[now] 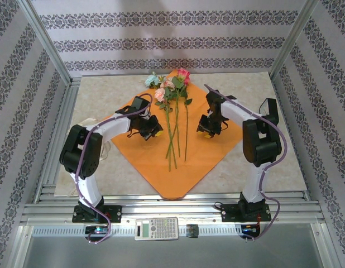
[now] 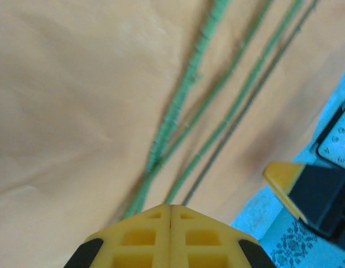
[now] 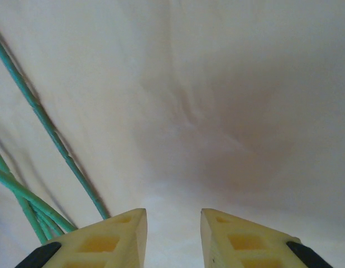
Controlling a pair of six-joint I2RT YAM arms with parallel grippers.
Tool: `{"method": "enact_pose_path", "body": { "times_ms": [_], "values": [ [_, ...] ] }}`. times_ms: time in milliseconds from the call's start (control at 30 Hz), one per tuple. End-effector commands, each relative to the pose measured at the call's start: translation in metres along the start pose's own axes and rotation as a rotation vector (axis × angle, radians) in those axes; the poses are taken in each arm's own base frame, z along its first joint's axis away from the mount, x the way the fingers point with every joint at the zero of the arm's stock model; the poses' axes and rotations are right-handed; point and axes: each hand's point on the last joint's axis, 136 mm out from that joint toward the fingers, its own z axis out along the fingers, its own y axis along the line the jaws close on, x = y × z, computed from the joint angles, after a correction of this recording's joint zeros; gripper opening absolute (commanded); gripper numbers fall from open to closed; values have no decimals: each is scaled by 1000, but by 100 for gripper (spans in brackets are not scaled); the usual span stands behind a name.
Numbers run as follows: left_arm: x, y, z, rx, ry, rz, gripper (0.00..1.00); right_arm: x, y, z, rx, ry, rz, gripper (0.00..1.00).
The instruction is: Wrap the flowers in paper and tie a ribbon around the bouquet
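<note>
The pale worktop (image 1: 105, 95) carries the orange paper (image 1: 211, 151), spread flat as a diamond at its middle. The flowers (image 1: 175, 111) lie along the sheet's centre, blooms at the far corner, stems running near. The left pincer (image 1: 154, 132), pressed together, hangs over the paper just left of the stems. The right pincer (image 1: 205, 133), spread and empty, hangs just right of them.
</note>
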Motion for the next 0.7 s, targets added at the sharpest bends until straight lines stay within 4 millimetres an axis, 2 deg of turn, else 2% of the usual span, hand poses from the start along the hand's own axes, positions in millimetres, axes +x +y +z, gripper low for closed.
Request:
{"method": "enact_pose_path", "body": {
  "times_ms": [0, 133, 300, 367, 500, 567, 667],
  "values": [
    [-3, 32, 1, -69, 22, -36, 0, -5, 5, 9, -36, 1, 28, 30],
    [-10, 43, 17, -82, 35, -58, 0, -14, -14, 21, 17, 12, 56, 27],
    [-17, 39, 44, -36, 64, -70, 0, -27, -36, 24, 25, 14, 92, 27],
    [-16, 34, 54, -23, 82, -68, 0, -33, -36, 14, 17, -14, 78, 31],
    [-9, 27, 67, -24, 106, -54, 0, -36, -33, -21, 16, -95, 43, 44],
    [-8, 27, 71, -26, 110, -55, 0, -27, -37, -37, 12, -116, 57, 48],
    [-8, 26, 74, -24, 114, -57, 0, 2, -52, -50, 2, -93, 121, 52]
  ]
}}
